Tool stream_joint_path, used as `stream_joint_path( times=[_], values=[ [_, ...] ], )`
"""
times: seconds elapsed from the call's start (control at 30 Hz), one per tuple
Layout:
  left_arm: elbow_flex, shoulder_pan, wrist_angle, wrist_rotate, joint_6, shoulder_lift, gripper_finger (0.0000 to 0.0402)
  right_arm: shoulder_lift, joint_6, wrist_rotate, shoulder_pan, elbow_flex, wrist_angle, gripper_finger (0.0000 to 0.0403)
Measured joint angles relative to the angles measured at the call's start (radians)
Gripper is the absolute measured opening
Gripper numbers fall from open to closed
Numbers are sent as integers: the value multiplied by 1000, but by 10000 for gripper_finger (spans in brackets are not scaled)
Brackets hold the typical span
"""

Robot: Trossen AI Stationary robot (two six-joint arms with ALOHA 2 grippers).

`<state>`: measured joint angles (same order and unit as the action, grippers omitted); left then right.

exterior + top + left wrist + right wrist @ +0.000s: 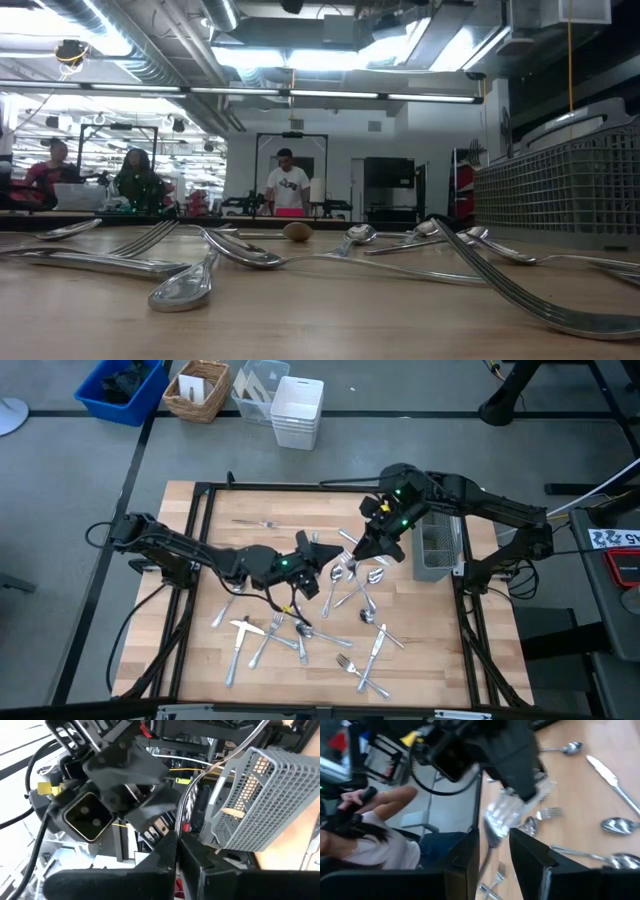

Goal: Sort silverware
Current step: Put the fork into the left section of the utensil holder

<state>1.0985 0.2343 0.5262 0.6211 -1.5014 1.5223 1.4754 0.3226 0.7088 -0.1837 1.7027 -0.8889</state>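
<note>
The wooden tabletop (200,530) carries the grey caddy (437,546) at its right edge; the silverware (300,630) lies scattered left of the caddy, mostly toward the near edge; the right tool (372,550) hangs just left of the caddy, fingers partly open; the left tool (318,550), farther left of the caddy, shows fingers together, nearly touching.
</note>
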Motion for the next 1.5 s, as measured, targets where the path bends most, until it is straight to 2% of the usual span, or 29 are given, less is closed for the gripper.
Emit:
stream_joint_path(
  times=[0.3,0.6,0.73,1.0,1.5],
  values=[
    [0,1,73,-12,-85,0,0,-1,25,54,0,0,79,110],
    [0,29,68,-14,-78,0,0,0,103,-24,1,0,76,110],
    [0,44,67,-15,-85,0,0,1,157,-24,0,0,76,110],
    [0,45,67,-14,-86,0,0,1,182,41,1,0,74,110],
    [0,45,70,-13,-104,0,0,41,174,70,1,0,81,110]
  ],
)
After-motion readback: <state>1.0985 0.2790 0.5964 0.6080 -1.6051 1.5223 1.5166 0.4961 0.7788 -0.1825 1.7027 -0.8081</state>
